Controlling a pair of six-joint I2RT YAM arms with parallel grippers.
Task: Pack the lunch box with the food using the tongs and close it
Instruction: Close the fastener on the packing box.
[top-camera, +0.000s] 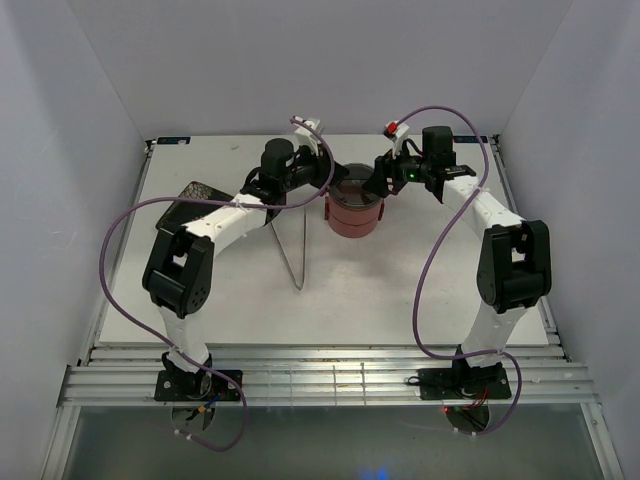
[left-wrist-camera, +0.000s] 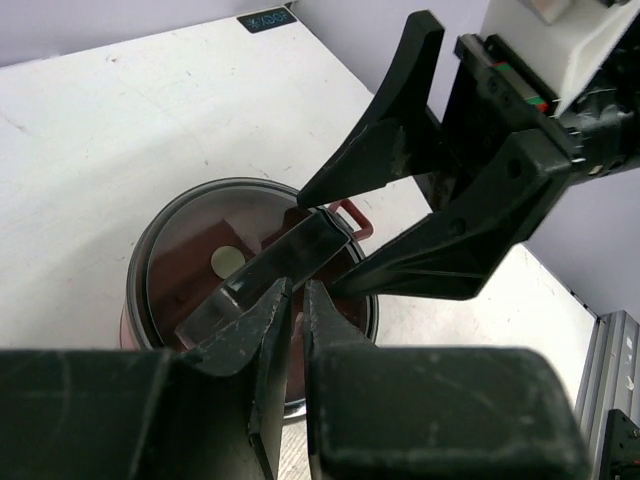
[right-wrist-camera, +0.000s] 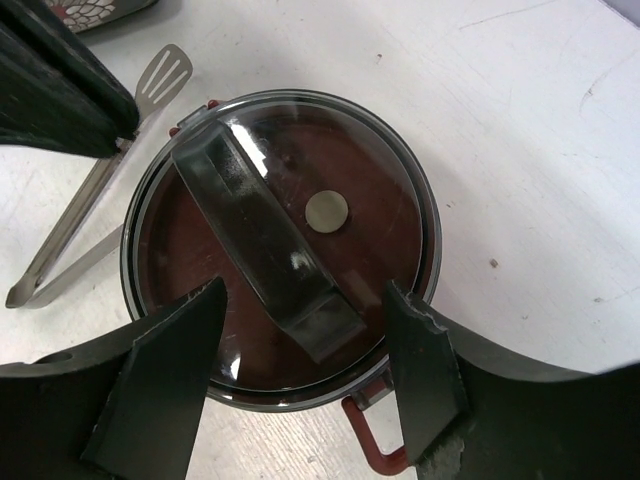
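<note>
The round dusty-red lunch box (top-camera: 354, 214) stands stacked mid-table with a glossy lid (right-wrist-camera: 380, 240) on top, a dark bar handle (right-wrist-camera: 262, 240) across it. My right gripper (right-wrist-camera: 305, 330) hovers open over the lid's near edge, one finger on each side of the bar's end, close to the red side handle (right-wrist-camera: 372, 447). My left gripper (left-wrist-camera: 296, 292) sits at the opposite rim, its jaws almost together with nothing between them. The silver tongs (top-camera: 290, 246) lie on the table left of the box. No food shows.
A dark floral plate (top-camera: 196, 192) lies at the back left, partly under my left arm. The tongs (right-wrist-camera: 80, 235) lie right beside the box. White walls enclose the table on three sides.
</note>
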